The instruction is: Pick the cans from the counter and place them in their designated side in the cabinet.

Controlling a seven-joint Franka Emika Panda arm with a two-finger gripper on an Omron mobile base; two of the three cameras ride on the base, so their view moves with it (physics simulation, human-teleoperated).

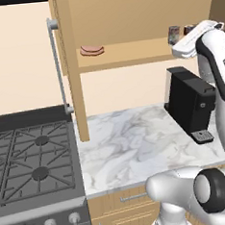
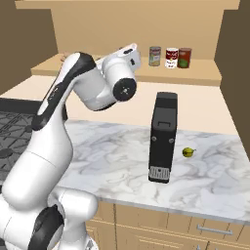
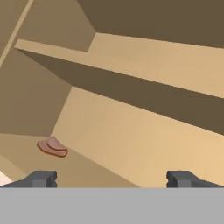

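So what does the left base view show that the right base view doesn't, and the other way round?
Left base view alone: the cabinet door's grey bar handle and a reddish slab on the shelf. Right base view alone: a small green fruit. Both: the black gas stove, the counter, the black machine, the cabinet shelf with cans on it.

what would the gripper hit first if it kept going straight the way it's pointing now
Probably the cabinet's back wall, above the shelf. The gripper has its jaws wide open and empty, with nothing between them. The reddish-brown food item lies off to one side of that line. Depth is hard to judge.
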